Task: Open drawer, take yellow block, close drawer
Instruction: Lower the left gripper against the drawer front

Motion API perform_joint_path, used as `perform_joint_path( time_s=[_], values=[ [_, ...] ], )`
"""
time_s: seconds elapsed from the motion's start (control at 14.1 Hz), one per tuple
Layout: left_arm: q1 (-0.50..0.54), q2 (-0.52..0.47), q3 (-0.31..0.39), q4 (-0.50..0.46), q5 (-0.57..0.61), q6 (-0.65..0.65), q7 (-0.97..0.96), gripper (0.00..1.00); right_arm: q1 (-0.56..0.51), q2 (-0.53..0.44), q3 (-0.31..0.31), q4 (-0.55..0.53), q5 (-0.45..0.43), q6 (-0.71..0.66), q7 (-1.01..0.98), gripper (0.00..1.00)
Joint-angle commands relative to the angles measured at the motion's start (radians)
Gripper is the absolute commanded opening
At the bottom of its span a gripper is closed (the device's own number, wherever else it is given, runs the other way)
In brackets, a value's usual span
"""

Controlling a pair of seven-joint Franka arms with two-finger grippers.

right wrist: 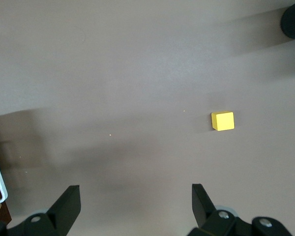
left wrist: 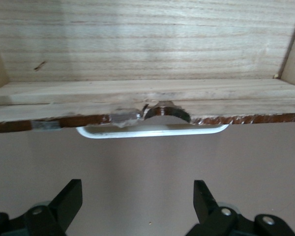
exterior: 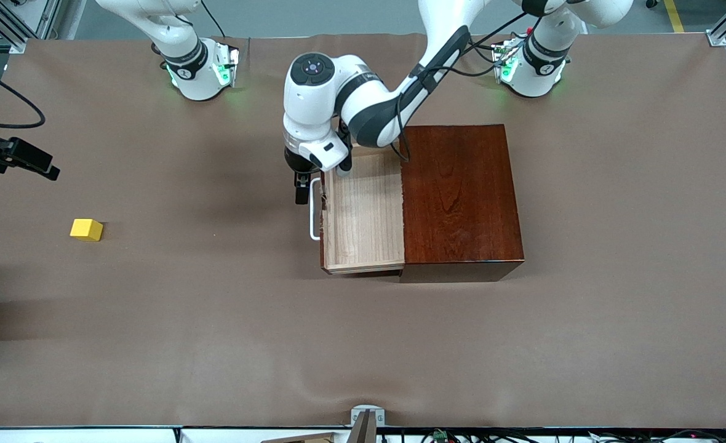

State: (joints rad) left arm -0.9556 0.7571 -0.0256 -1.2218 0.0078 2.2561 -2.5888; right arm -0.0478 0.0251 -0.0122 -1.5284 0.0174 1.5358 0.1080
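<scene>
Just beside the white loop handle [exterior: 314, 209], on the side away from the box, the left gripper [exterior: 302, 192] is held low with its jaws apart and nothing between them; in the left wrist view both black fingers [left wrist: 69, 199] are seen spread wide, clear of the handle. The drawer [exterior: 363, 212] is pulled out of the dark reddish-brown box [exterior: 458, 197] toward the right arm's end of the tabletop [exterior: 215, 344], and its pale wooden floor is shown bare. The right gripper [right wrist: 136, 206] is seen in the right wrist view and at the left edge of the front view, above the brown cover, its jaws wide apart and nothing gripped. The yellow block [exterior: 86, 229] is set on the tabletop well apart from the drawer, toward the right arm's end.
</scene>
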Motion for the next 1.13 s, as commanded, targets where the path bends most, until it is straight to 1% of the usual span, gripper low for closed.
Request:
perform_joint_path(
  time_s=[0.0,0.78,1.06],
  values=[
    [0.000,0.045,0.010,0.053,0.014,0.066,-0.048,1.00,0.016,-0.011,-0.020,0.008,0.001,-0.017,0.013,1.00],
    [0.012,0.068,0.009,0.047,0.014,0.022,-0.011,1.00,0.016,-0.011,-0.022,0.007,0.001,-0.022,0.010,1.00],
    [0.015,0.070,0.007,0.047,0.012,0.022,0.042,1.00,0.014,-0.008,-0.022,0.005,-0.001,-0.020,0.009,1.00]
  ],
)
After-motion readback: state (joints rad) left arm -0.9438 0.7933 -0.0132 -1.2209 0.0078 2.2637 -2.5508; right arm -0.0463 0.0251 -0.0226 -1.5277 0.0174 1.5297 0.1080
